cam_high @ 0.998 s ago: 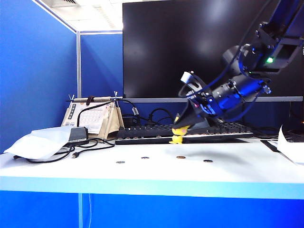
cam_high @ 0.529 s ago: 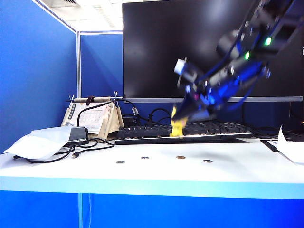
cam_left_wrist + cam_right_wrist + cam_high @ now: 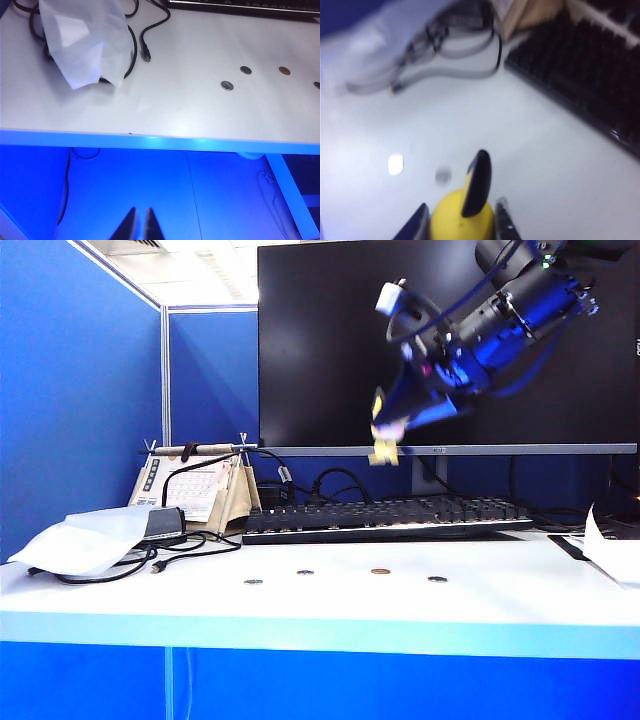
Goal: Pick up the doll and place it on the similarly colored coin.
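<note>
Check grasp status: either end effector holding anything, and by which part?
Right end effector, raised in front of the monitor, grips the yellow doll by the sides of its round head. Left end effector, out past the front table edge, holds nothing.

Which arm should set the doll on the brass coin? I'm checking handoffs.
Right. The right gripper is shut on the doll above the coin; the left gripper is empty, out past the front table edge.

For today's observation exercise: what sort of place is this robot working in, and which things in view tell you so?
Most likely an office cubicle desk: a large dark monitor, a black keyboard and blue partition walls surround the white table.
</note>
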